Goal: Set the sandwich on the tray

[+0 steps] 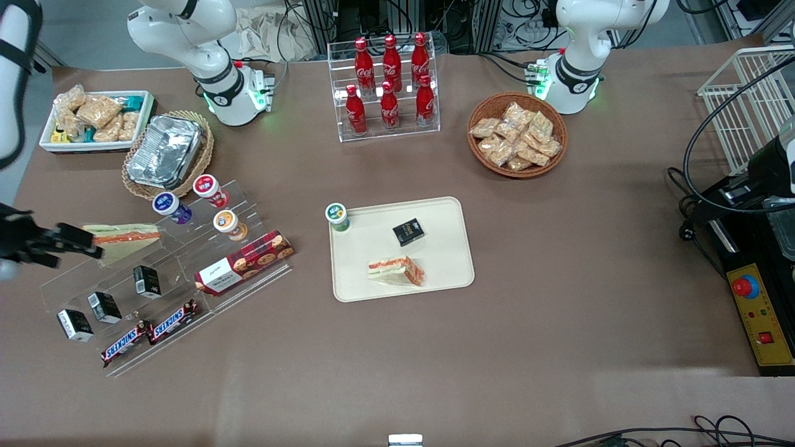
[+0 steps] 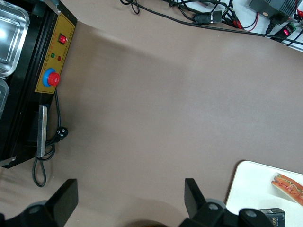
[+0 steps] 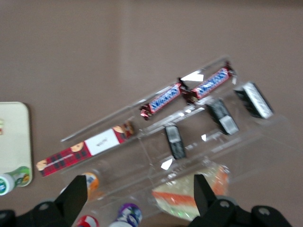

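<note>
Sandwich (image 1: pixel 397 271) resting on tray (image 1: pixel 447 273), gripper (image 1: pixel 74 243) well off toward working arm's end.

Relative to tray: sandwich on its surface along the edge nearest front camera; small black box (image 1: pixel 408 232) on it farther in; green-lidded cup (image 1: pixel 336 216) at its farthest corner. Gripper well apart, fingers spread with nothing between them, above clear acrylic rack (image 1: pixel 155 292), beside second wrapped wedge (image 1: pixel 124 239).

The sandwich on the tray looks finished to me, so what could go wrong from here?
1. The sandwich lies near the tray's rim nearest the front camera, so a nudge might tip it off.
2. The open gripper hovers by a second sandwich on the clear stand; it might grab that one or knock the stand.
</note>
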Available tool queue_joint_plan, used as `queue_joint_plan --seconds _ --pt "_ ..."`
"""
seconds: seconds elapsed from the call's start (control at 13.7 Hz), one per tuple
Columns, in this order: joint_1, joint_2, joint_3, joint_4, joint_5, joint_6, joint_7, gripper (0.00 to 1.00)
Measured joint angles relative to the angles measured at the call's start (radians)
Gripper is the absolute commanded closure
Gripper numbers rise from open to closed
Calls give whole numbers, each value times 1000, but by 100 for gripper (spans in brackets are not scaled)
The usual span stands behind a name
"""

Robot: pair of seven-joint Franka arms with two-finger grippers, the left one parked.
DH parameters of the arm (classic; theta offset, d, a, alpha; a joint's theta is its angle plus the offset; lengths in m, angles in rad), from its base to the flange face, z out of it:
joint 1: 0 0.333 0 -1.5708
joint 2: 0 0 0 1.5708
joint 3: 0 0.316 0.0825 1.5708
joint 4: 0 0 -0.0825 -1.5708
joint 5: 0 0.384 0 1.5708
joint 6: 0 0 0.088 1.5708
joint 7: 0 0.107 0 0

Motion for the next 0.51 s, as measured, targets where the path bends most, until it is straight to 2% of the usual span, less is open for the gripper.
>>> queue_joint_plan --seconds 0.15,0.29,0.51 --pt "-119 -63 123 -13 -70 -19 45 0" --pt "-204 -119 206 -38 -91 -33 56 0" --pt "-257 -158 277 -63 -122 -35 66 0"
